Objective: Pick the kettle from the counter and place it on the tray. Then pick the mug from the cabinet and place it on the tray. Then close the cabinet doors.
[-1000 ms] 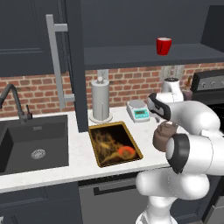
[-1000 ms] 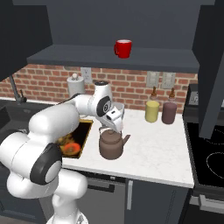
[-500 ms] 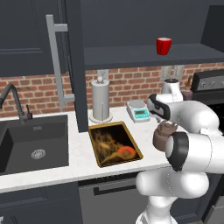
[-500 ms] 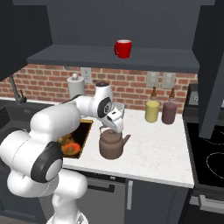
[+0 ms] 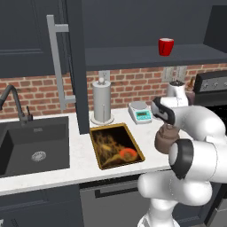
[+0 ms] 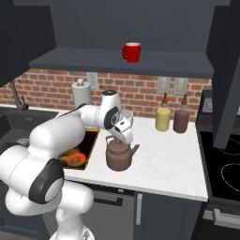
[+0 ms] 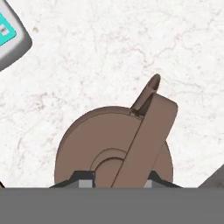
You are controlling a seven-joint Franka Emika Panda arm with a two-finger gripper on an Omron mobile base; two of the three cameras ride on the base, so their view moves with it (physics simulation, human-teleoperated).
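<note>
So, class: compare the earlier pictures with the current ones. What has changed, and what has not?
The gripper has drawn its fingers in toward the kettle's handle. The kettle stands where it did on the counter. The tray and the mug on the cabinet shelf are unmoved.

Arm showing glossy white rounded shells w/ dark grey joint bands; bulbous links, white base column. Gripper tips appearing dark w/ grey pads, poss. rubber.

Kettle on counter, beside tray
</note>
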